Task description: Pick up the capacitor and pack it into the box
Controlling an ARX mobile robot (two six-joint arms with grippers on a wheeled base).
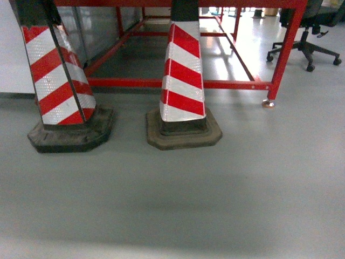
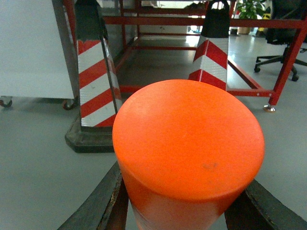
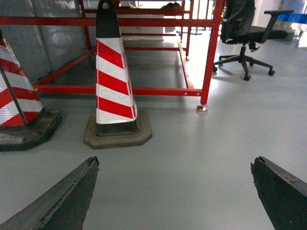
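Note:
An orange cylinder, the capacitor (image 2: pixel 189 139), fills the left wrist view end-on. My left gripper (image 2: pixel 184 194) is shut on it, one dark finger (image 2: pixel 103 201) pressing each side of its body. In the right wrist view my right gripper (image 3: pixel 175 160) is open wide, with only grey floor between its fingertips. The box is out of view in every frame. Neither gripper shows in the head view.
Two red-and-white striped traffic cones (image 1: pixel 183 81) (image 1: pixel 56 81) stand on black bases on the grey floor just ahead. Behind them is a red metal frame (image 1: pixel 178 83) on levelling feet. A black office chair (image 1: pixel 307 38) is at the far right, and a white wheeled cabinet (image 2: pixel 29 52) at the left.

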